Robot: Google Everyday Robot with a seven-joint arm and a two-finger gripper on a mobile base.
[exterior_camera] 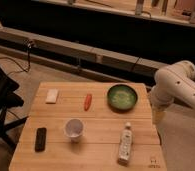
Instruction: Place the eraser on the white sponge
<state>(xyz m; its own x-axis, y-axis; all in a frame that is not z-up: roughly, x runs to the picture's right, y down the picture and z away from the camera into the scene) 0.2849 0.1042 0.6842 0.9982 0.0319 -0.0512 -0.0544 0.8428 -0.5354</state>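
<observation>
A black eraser [40, 139] lies flat near the front left corner of the wooden table [101, 122]. A white sponge [51, 96] lies at the back left of the table, well apart from the eraser. The white robot arm [177, 87] comes in from the right. My gripper [157, 114] hangs at the end of the arm, just off the table's right edge next to the green bowl, far from both eraser and sponge. It holds nothing that I can see.
A green bowl [122, 97] stands at the back right. An orange carrot-like item [87, 101] lies at the back middle. A white cup [74, 129] stands right of the eraser. A white bottle [124, 142] lies front right. A black chair [2, 107] stands left.
</observation>
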